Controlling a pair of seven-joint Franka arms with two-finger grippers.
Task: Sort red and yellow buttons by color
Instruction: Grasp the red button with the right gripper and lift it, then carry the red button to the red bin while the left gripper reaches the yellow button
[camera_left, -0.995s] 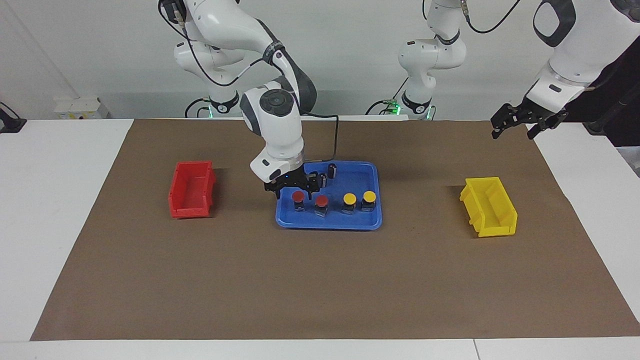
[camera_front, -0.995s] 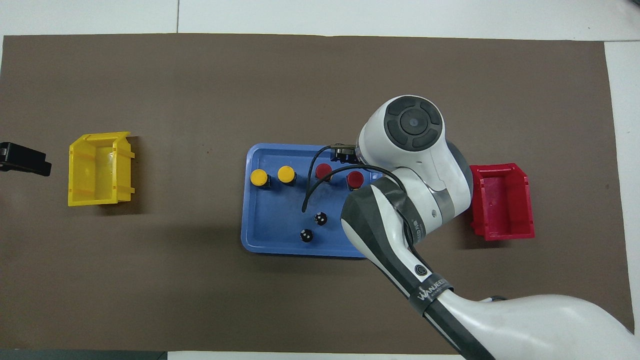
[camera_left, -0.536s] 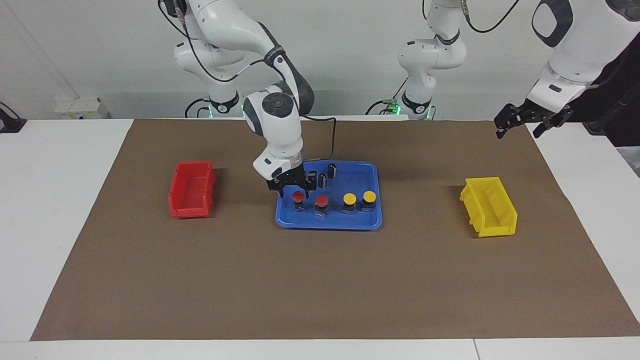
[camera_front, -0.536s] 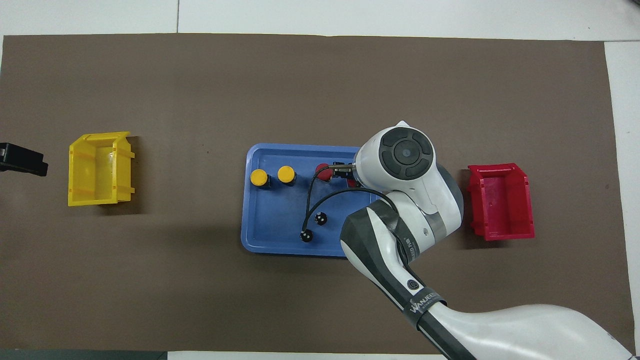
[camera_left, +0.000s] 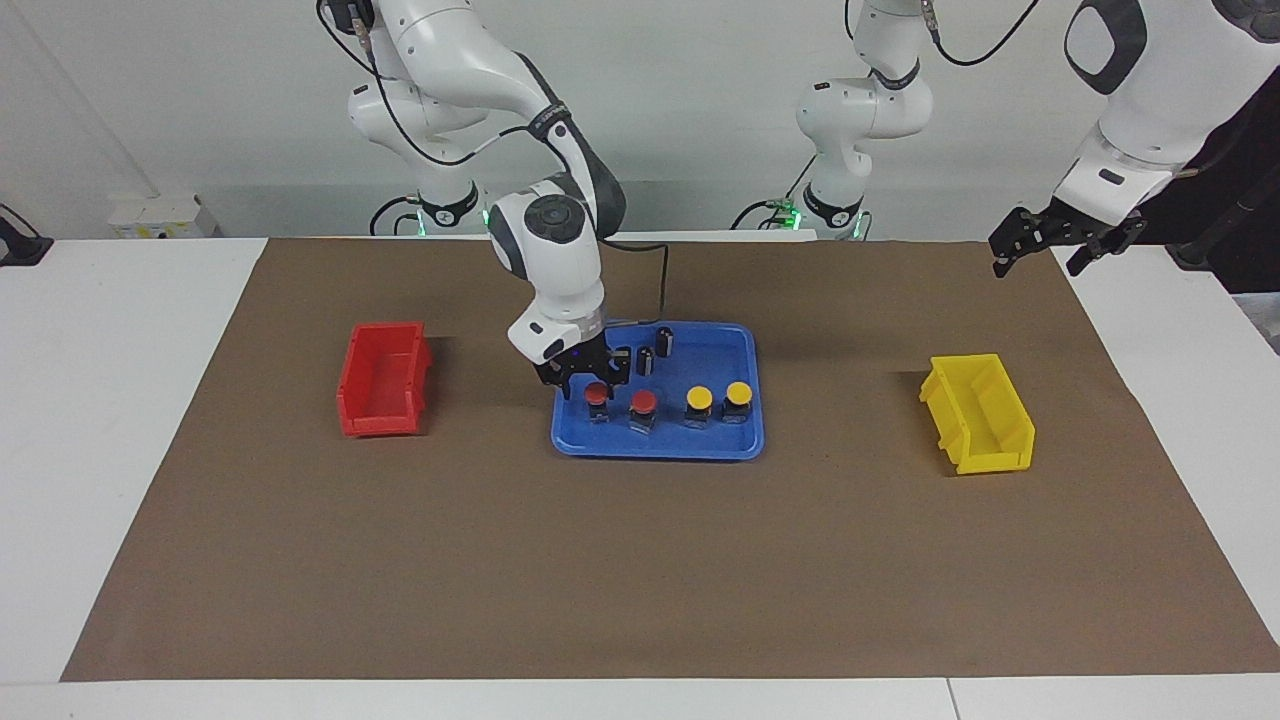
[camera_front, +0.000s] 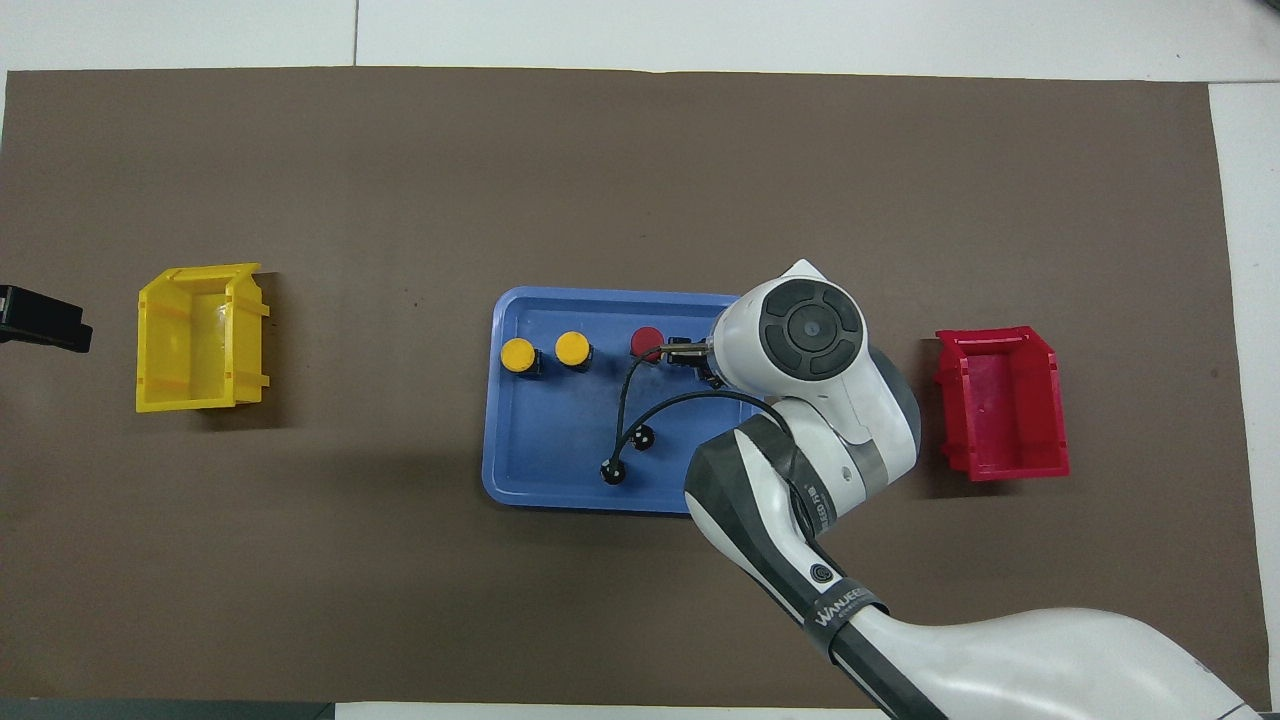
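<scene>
Two red buttons and two yellow buttons stand in a row in a blue tray. My right gripper is open and low over the red button nearest the red bin, with a finger on either side of its cap. In the overhead view that button is hidden under my right wrist; the other red button and both yellow buttons show. My left gripper is open and empty, waiting in the air over the left arm's end of the table.
A red bin stands beside the tray toward the right arm's end. A yellow bin stands toward the left arm's end. Two dark capless cylinders stand in the tray, nearer to the robots than the buttons.
My right gripper has come down and drawn in over the red button nearest the red bin. My left gripper has shifted slightly. The buttons have not moved.
</scene>
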